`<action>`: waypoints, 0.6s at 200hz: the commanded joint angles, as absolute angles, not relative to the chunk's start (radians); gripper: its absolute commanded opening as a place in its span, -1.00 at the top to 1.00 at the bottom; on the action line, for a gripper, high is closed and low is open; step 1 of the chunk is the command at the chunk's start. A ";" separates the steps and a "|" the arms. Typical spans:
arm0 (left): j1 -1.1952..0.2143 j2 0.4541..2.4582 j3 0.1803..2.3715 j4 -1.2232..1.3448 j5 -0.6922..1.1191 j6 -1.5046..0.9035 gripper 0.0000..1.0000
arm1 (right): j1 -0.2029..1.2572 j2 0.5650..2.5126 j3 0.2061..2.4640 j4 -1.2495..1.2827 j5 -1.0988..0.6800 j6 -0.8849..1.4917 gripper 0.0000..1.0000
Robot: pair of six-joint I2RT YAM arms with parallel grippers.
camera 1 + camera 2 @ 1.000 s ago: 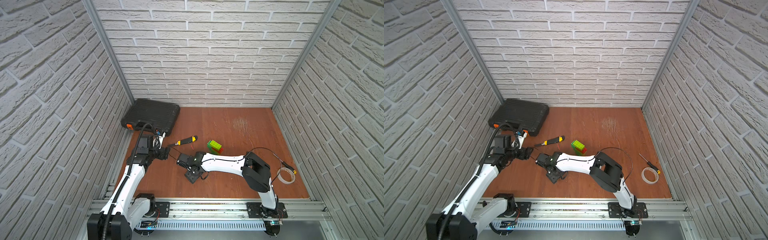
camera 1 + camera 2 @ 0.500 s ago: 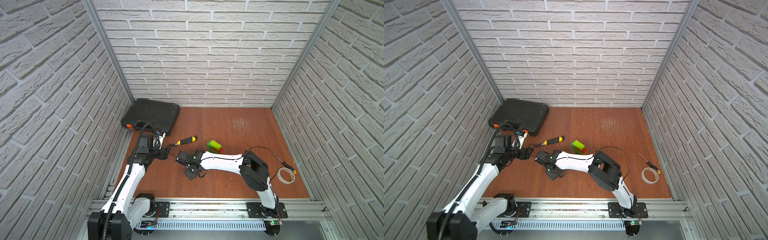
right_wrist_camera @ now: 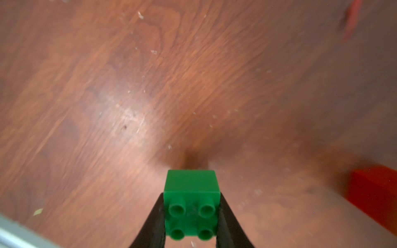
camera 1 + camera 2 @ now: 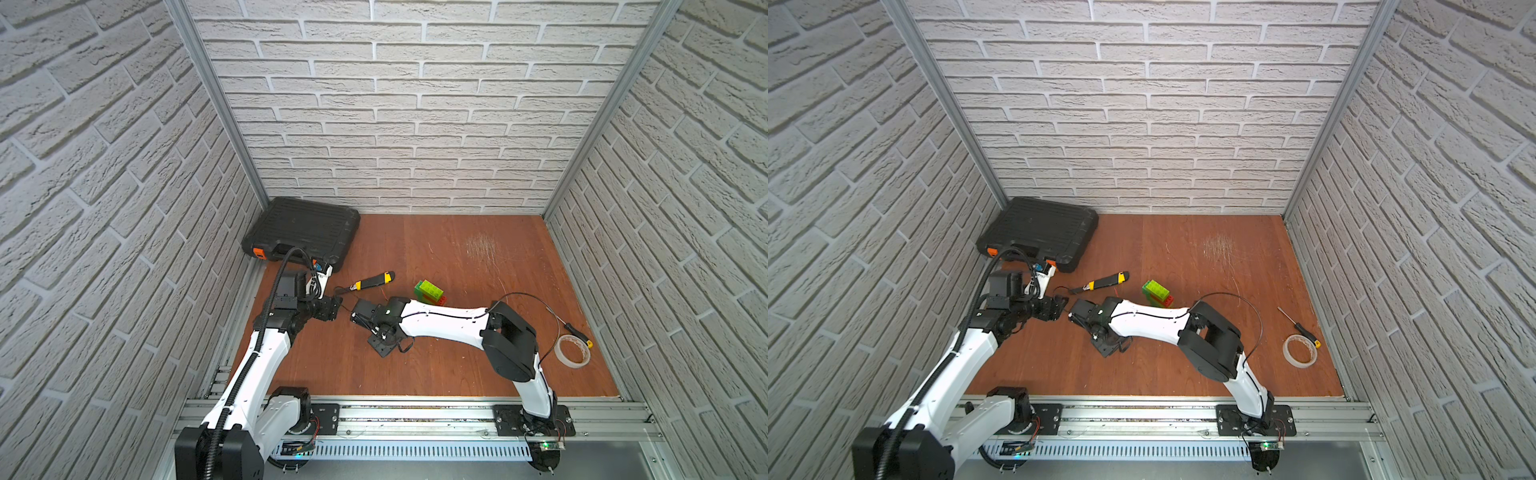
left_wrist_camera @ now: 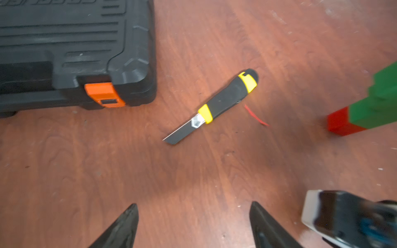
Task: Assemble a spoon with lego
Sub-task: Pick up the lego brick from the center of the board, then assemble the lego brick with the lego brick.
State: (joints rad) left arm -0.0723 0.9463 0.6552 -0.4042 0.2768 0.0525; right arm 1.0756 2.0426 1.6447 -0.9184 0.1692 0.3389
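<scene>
Entry: 1 dark-green 4-stud plastic brick [image 3: 191, 184], pinched in right end effector [image 3: 191, 198]; left end effector [image 5: 193, 205] wide, empty; likely risk: unbraced green-red brick stack [image 4: 429, 291] toppling when pressed.

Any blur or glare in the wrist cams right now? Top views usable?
Right wrist view: table smeared by motion blur, with a pale glare patch mid-frame; the green brick in the right gripper is sharp. Left wrist view: utility knife fairly crisp, picture edges soft. Both top views: sharp, evenly lit.
</scene>
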 commanded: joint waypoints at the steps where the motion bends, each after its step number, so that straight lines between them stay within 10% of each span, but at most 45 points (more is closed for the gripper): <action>1: -0.093 0.899 0.612 -0.286 0.387 0.056 -0.61 | 1.046 1.829 1.749 -1.076 0.221 0.204 0.65; 120: -0.696 1.273 0.557 0.423 0.172 -0.037 -0.60 | 0.674 1.717 1.921 -1.334 0.056 -0.208 0.71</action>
